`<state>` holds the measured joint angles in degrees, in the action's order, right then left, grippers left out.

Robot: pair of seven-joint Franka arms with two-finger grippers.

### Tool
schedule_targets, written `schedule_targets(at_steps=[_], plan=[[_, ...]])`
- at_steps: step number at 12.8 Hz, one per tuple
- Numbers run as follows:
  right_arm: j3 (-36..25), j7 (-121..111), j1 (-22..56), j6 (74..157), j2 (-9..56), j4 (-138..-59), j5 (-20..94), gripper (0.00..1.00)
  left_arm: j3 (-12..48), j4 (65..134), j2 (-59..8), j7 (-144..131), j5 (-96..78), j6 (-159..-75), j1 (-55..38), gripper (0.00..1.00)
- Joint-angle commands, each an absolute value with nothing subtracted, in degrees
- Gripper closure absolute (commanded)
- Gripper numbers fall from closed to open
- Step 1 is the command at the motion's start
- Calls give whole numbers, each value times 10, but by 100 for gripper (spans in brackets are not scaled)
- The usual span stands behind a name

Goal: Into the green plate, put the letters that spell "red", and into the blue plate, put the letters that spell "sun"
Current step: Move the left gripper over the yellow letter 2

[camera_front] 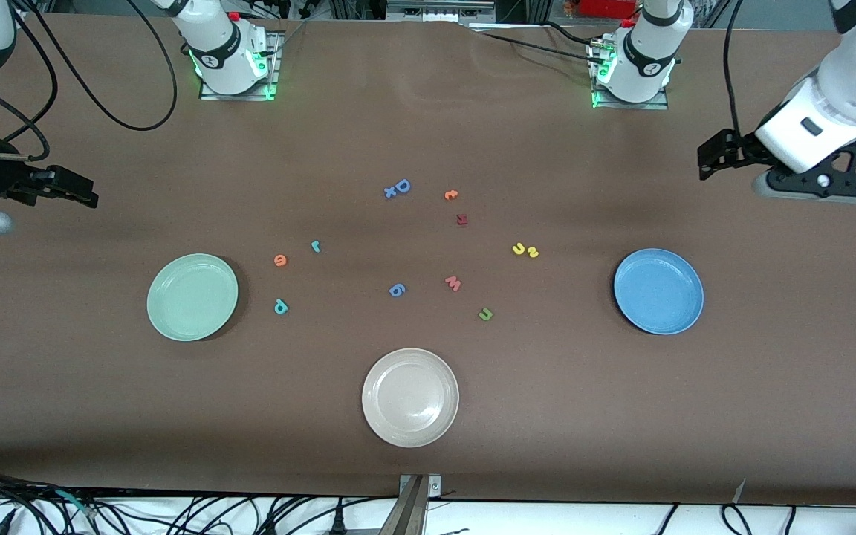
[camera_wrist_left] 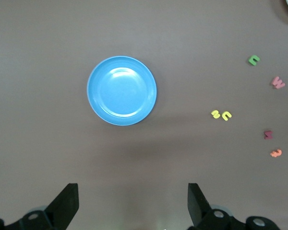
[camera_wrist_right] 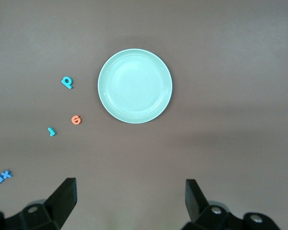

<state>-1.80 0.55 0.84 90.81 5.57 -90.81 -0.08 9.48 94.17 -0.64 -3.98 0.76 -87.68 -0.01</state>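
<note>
Front view: your left hand (camera_front: 714,160) hangs open and empty over bare worktop (camera_front: 428,461) at its own end, the blue plate (camera_front: 658,291) nearest it; right hand (camera_front: 75,189) likewise open and empty, the green plate (camera_front: 192,296) nearest.

Left wrist view: the plate lies ahead of your spread fingers (camera_wrist_left: 67,203); yellow "s" (camera_wrist_left: 215,113) and "u" (camera_wrist_left: 226,115) lie close together, olive "n" (camera_wrist_left: 253,60) apart.

Right wrist view: teal "d" (camera_wrist_right: 66,82), orange "e" (camera_wrist_right: 76,120) and teal "r" (camera_wrist_right: 51,131) lie beside the green plate.

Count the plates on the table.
3: green plate toward the right arm's end, blue plate toward the left arm's end, beige-white plate between them, nearest the front camera.
</note>
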Motion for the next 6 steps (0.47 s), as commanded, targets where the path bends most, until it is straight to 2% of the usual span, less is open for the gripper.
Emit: schedule_targets(at_steps=[1,6], plan=[[-21,-5,9,902,55,-905,-3,0,94,929,-29,-32,-2,-867,-31,0],[-21,-5,9,901,55,-905,-3,0,95,893,-115,2,-7,-881,-56,0]])
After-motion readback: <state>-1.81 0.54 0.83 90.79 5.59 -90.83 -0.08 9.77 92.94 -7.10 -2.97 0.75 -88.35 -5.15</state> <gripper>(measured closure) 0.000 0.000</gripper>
